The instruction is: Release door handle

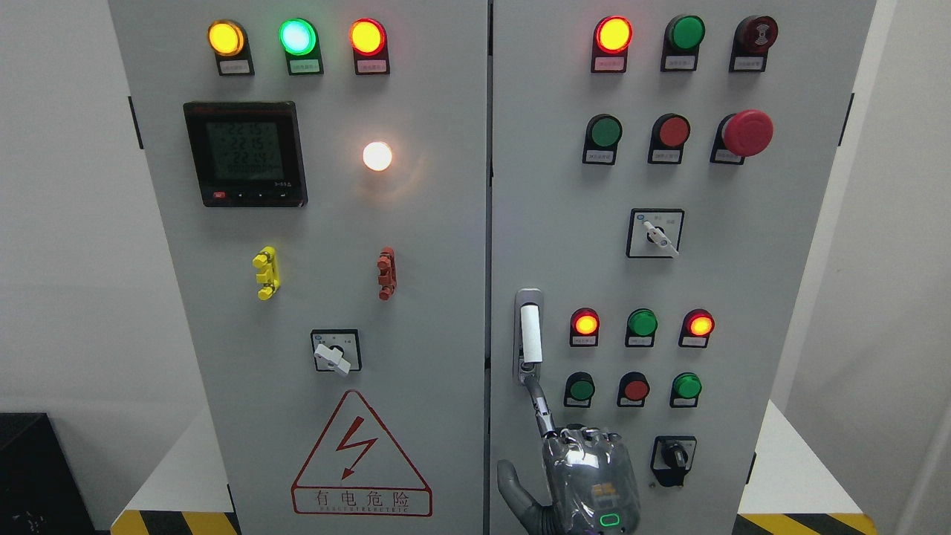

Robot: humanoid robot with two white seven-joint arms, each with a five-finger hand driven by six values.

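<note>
The one hand (576,475) in view sits at the bottom edge, right of the middle, back facing the camera. I read it as the right hand, since the arm seems to enter from just right of centre, though the wrist is cut off by the frame, so that is a judgement. One finger (541,409) is stretched straight up, its tip touching or just under the lower end of the door handle (529,334). The thumb (513,483) sticks out to the left. The other fingers are curled at the knuckles, holding nothing. There is no wrap around the handle, no pinch.

The handle is on the right door (743,282), close to its left edge, beside the seam (489,223) between the doors. Its white lever stands upright in the metal housing. Both doors look flush and closed.

Progress: the grip looks mostly let go, with only a fingertip possibly touching, and I cannot tell if there is real contact or a small gap. What is left is to pull that finger clear and lower the hand away.

To the right of the handle are lit red lamps (585,324) and green buttons (642,323); a black key switch (674,455) sits near the hand. The left hand is not visible.
</note>
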